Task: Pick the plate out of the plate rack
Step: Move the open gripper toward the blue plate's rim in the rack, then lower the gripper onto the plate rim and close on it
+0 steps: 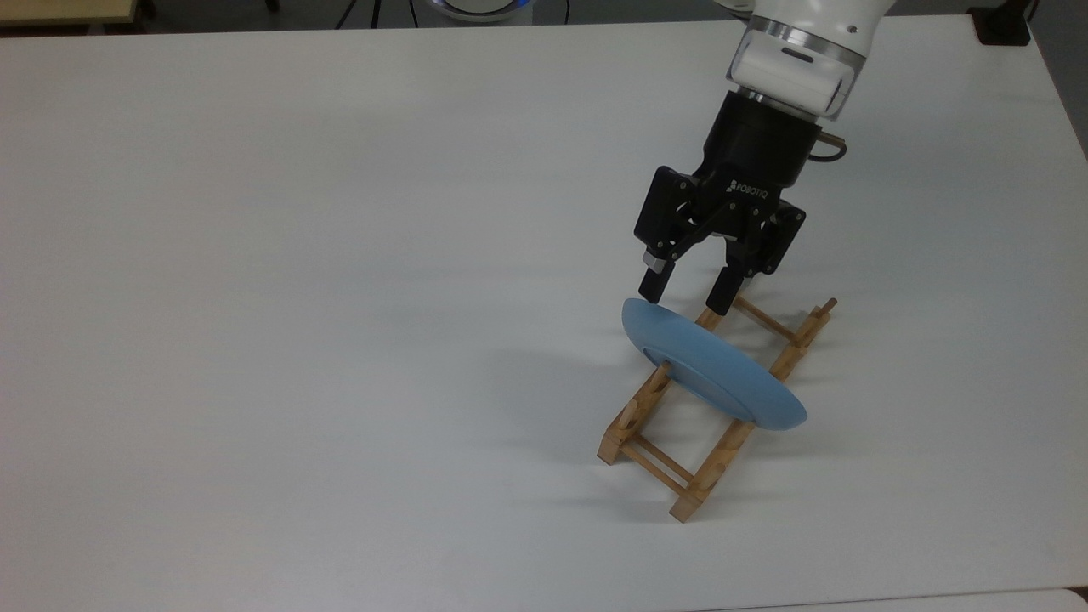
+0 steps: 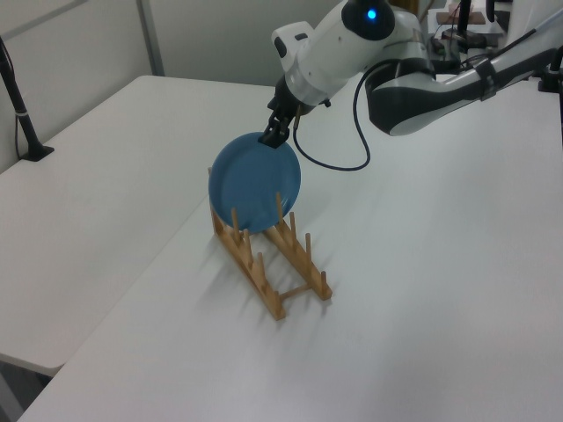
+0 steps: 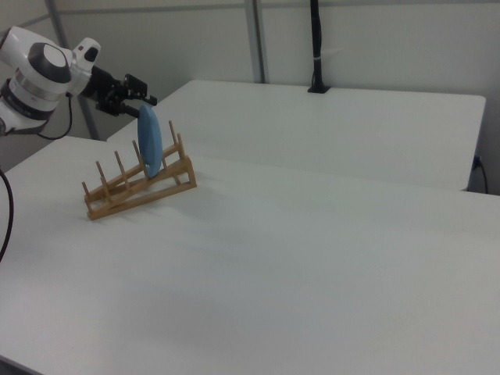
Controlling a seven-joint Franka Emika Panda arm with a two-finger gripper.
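White tabletop [image 1: 340, 255] carries the plate rack [image 1: 680, 442], with the plate [image 1: 714, 374] standing on edge between its pegs. Your gripper [image 1: 685, 297] hangs spread at the plate's top rim, nothing pinched; closing and lifting remain. Your right view shows the fingers straddling the rim edge-on, while the left view shows the plate's face.

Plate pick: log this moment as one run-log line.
phase: approach | gripper: open, at top rim of blue plate | plate: on edge in wooden plate rack
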